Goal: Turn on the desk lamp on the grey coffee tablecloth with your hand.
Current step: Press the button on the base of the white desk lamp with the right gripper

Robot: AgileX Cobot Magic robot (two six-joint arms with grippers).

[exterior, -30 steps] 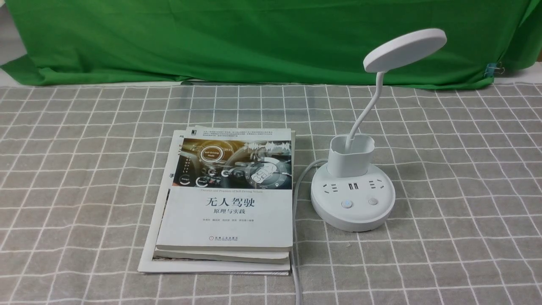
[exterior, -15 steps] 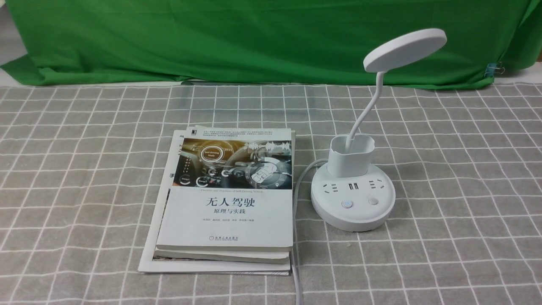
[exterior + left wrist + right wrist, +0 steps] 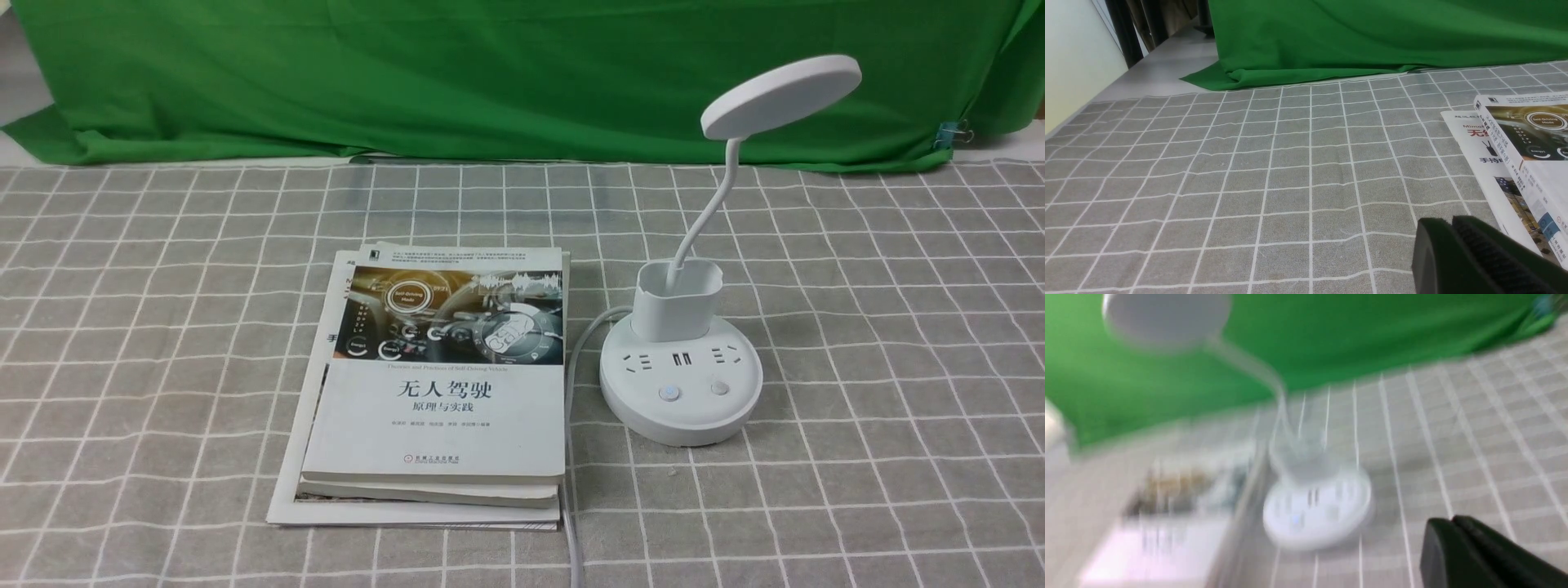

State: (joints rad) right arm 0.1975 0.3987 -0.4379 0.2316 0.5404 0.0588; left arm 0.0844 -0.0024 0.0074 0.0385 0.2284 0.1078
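The desk lamp (image 3: 680, 384) is set on the grey coffee tablecloth (image 3: 163, 327) just right of the book stack (image 3: 433, 384), with its neck bent upward and away from the books. The left jaws and right jaws are seen pressed together, empty.

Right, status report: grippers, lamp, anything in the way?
Left gripper, right gripper shut, empty. Desk lamp upright on grey coffee tablecloth, untouched. Books beside its base, buttons uncovered.

The grey coffee tablecloth (image 3: 163, 327) covers the table. A stack of books (image 3: 441, 384) lies flat near its middle. At the books' 3 o'clock, just beside them, stands the desk lamp (image 3: 681, 384). Its white cord (image 3: 571, 506) runs between them toward 6 o'clock. A green cloth (image 3: 490, 82) overlaps the 12 o'clock edge.
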